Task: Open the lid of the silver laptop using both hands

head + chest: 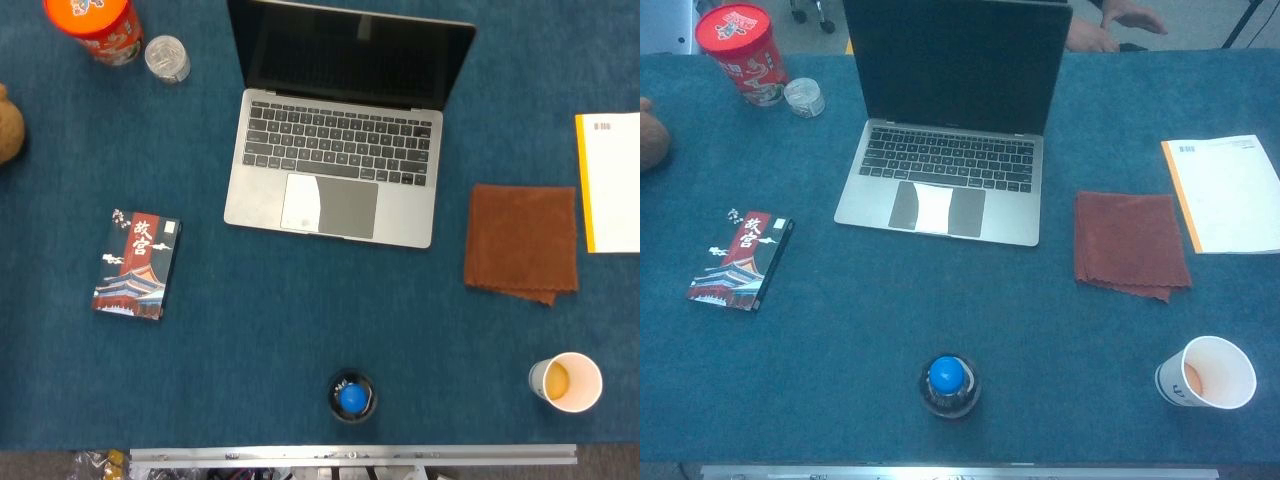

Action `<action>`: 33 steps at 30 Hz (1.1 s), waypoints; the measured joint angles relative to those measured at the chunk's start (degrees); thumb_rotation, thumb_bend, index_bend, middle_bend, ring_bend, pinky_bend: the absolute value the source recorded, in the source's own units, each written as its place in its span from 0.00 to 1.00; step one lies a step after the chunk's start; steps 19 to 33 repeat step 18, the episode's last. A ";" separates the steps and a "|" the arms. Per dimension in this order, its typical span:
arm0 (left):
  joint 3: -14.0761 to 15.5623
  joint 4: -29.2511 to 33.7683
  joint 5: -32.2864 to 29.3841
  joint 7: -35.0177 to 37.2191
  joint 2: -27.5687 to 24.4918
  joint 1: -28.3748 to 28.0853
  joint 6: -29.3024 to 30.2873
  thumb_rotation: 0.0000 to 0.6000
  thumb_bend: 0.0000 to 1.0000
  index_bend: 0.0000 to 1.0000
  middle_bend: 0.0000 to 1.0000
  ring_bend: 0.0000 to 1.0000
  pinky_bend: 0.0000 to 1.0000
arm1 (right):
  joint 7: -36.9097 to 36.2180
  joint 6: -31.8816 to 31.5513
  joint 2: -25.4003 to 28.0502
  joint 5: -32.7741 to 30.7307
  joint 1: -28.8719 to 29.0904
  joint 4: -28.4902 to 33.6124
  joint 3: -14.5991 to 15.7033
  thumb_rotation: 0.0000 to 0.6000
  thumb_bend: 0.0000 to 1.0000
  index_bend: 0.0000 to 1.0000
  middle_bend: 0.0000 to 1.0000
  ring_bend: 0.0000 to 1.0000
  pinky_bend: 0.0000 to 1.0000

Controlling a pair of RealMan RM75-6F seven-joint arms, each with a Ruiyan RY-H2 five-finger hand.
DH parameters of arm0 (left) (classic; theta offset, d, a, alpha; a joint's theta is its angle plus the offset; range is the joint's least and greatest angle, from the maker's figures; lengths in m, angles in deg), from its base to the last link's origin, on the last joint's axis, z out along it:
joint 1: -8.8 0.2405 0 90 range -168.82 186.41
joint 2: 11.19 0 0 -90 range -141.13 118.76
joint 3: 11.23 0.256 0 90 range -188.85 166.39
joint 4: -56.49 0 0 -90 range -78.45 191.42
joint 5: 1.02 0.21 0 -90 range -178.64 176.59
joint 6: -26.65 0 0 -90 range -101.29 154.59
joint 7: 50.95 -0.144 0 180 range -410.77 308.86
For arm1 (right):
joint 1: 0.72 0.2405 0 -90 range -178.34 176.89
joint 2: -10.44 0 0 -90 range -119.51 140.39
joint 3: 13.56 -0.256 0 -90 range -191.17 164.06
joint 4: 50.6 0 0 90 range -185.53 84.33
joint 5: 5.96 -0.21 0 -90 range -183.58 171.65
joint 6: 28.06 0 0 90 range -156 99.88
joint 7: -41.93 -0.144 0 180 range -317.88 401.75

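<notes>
The silver laptop (335,170) sits at the back middle of the blue table, and the chest view shows it too, laptop (945,185). Its lid (350,55) stands upright and open, with the dark screen (958,65) facing me and the keyboard (340,145) exposed. Neither of my hands shows in the head view or the chest view.
A small book (138,264) lies at the left, a brown cloth (521,243) and a yellow-edged notebook (610,180) at the right. A paper cup (566,381) stands front right, a blue-capped bottle (351,396) front centre. A red canister (95,25) and a small jar (167,57) stand back left. A person's hand (1120,25) shows behind the table.
</notes>
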 measured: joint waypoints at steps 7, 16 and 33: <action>-0.52 -0.35 0.60 -0.12 0.41 0.87 0.12 1.00 0.31 0.16 0.14 0.06 0.08 | -0.66 0.31 -0.29 0.60 -1.72 -0.71 -0.70 1.00 0.43 0.02 0.12 0.00 0.05; -1.15 0.16 0.73 -0.27 -0.35 1.98 0.03 1.00 0.31 0.16 0.13 0.06 0.08 | 0.02 -0.20 0.35 2.59 -3.18 0.09 -1.66 1.00 0.44 0.02 0.12 0.00 0.05; -1.29 0.13 0.69 -0.22 -0.30 2.13 -0.06 1.00 0.31 0.16 0.13 0.06 0.08 | 0.13 -0.17 0.51 2.83 -3.39 0.32 -1.91 1.00 0.44 0.02 0.12 0.00 0.05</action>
